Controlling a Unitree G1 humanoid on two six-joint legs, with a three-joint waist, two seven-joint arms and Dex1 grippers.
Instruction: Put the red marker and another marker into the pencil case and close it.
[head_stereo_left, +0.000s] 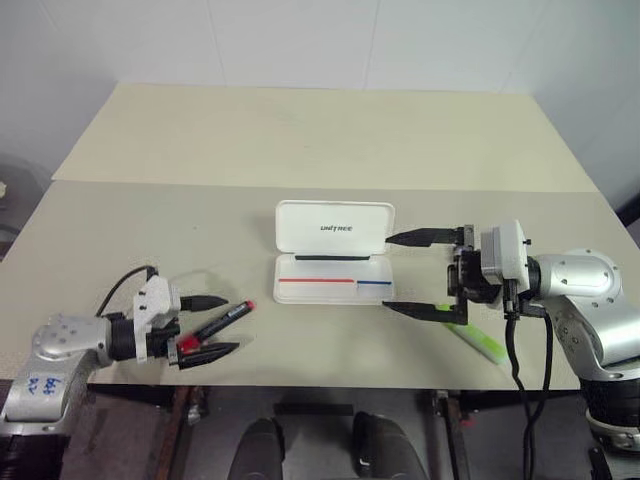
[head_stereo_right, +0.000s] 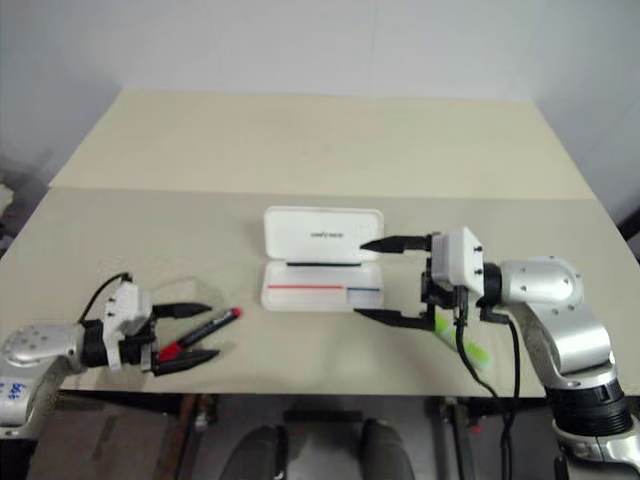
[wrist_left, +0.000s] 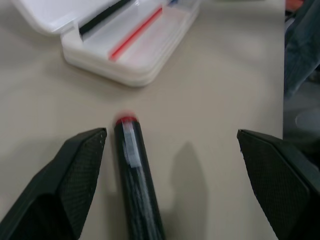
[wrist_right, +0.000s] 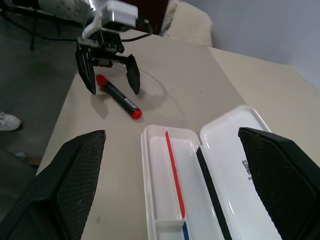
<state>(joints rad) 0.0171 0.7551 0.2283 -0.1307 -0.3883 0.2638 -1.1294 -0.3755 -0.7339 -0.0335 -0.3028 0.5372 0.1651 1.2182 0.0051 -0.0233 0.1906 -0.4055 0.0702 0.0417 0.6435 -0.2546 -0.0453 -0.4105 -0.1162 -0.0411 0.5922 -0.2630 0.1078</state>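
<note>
Beige tables against a pale wall

Two beige tabletops (head_stereo_left: 300, 130) meet at a seam — the far one abuts a plain white wall (head_stereo_left: 300, 40); grey floor (wrist_right: 35, 75) lies beyond the table's edge.

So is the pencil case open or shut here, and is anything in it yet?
Open and empty: the pencil case has its lid tipped back, and its tray holds no marker.

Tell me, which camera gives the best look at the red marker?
The right wrist view: the red marker lies whole on the table, both red ends visible, between the left tool's open fingers. The left wrist view crops it. The head views show it small.
</note>
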